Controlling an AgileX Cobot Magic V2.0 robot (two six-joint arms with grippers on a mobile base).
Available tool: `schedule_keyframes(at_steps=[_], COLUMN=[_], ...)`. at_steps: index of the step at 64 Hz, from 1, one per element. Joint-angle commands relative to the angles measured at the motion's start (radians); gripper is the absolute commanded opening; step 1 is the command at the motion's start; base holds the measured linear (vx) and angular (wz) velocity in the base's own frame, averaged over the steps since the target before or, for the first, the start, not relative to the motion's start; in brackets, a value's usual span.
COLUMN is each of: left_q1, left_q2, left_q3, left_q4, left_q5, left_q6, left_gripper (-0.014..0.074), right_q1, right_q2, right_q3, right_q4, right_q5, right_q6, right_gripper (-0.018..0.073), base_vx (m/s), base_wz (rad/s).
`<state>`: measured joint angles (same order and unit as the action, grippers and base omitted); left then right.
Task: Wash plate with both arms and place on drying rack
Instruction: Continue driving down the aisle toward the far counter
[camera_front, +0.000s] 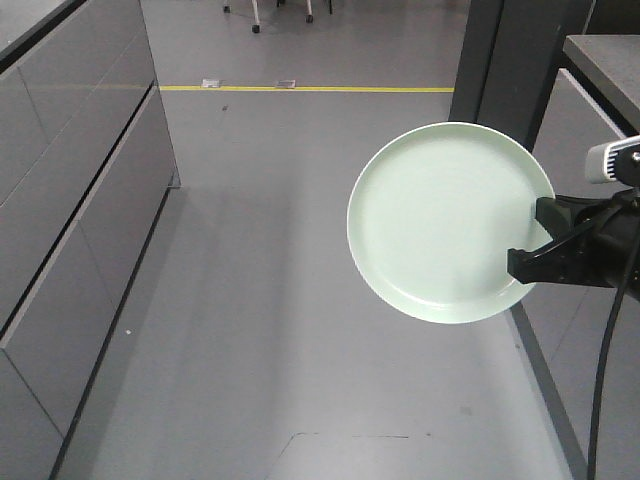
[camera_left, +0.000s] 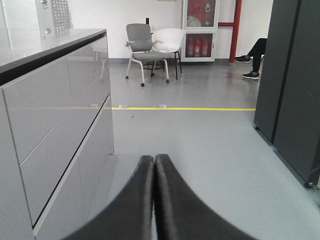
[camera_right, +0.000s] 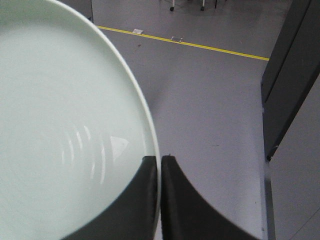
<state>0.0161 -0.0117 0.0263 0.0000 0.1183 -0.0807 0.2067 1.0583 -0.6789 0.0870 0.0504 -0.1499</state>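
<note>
Exterior front-facing view shows the plate up in the air, with only the grey floor below it. The right tool comes in from the right and pinches the plate's right edge, one jaw on each side of the rim. The plate's hollow face is turned toward this camera. I think it is held out in free space like this so it can be carried to the wash place without bumping the grey cupboards on the left. A grip on just the rim also leaves the whole face bare for washing. In the right wrist view the plate fills the left side. There the right tool is closed almost all the way, with only the thin rim between its two black jaws. So the plate lies to the left of this tool and reaches far out past its tips. The left tool is squeezed fully closed with nothing in it. It points along the floor toward the yellow line and the chairs far away, and it is not touching the plate. A shiny thing with holes stands on the worktop at the far left. It might be a rack, but too little of it shows to tell. The washing looks not yet begun.
</note>
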Motion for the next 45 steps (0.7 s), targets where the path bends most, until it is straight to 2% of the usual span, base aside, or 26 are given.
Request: schedule_keyframes(at_steps=[1, 45], left_q1=[-0.004, -0.004], left_q2=[-0.016, -0.016], left_q3=[0.016, 0.016], left_q4=[-0.006, -0.006], left_q5=[-0.070, -0.070], left_q6=[-0.005, -0.005], left_gripper=[-0.0006, -0.0006], right_q1=[-0.005, -0.005], right_q2=[-0.019, -0.019], right_q3=[-0.028, -0.028], right_q4=[0.000, 0.000], right_q5=[-0.080, -0.080], right_q6=[0.000, 0.000], right_gripper=[-0.0010, -0.0010], base_vx=[0.12, 0.12], base_wz=[-0.01, -0.03])
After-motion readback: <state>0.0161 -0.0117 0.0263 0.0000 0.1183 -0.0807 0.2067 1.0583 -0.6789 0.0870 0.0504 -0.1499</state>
